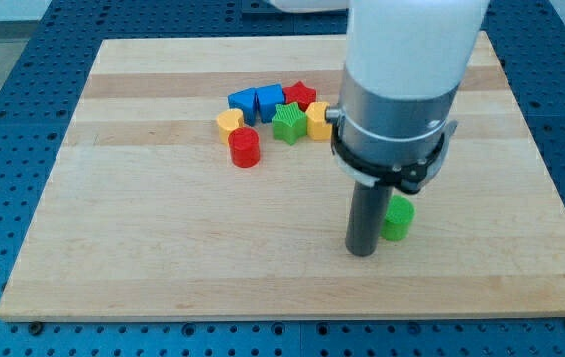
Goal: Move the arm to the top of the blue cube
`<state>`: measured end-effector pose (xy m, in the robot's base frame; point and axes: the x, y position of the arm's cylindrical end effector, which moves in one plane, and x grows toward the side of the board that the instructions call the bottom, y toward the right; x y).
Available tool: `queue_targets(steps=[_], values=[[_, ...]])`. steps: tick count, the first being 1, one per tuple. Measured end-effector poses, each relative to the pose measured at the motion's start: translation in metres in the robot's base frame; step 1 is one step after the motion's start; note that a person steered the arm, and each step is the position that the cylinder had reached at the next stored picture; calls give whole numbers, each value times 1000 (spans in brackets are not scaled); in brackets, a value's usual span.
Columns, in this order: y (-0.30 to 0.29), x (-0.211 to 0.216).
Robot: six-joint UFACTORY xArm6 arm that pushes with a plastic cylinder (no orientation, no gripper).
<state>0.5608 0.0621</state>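
The blue cube (270, 98) sits near the view's top middle of the wooden board (144, 218), in a cluster with a second blue block (244, 103), a red star (300, 95), a green star (288, 123), a yellow heart (229, 122), a red cylinder (245, 147) and a yellow block (318, 121) partly hidden by the arm. My tip (363, 250) rests on the board well below and to the right of the blue cube. It stands right beside a green cylinder (397, 218), at that block's left.
The arm's wide white and grey body (401, 79) hangs over the board's right half and hides part of it. A blue perforated table (5, 89) surrounds the board on all sides.
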Motion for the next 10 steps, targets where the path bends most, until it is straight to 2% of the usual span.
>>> queue_targets(steps=[2, 4, 6, 7, 8, 10], values=[[-47, 1], [-157, -6], [-158, -87], [-158, -87], [-148, -115], [-141, -138]])
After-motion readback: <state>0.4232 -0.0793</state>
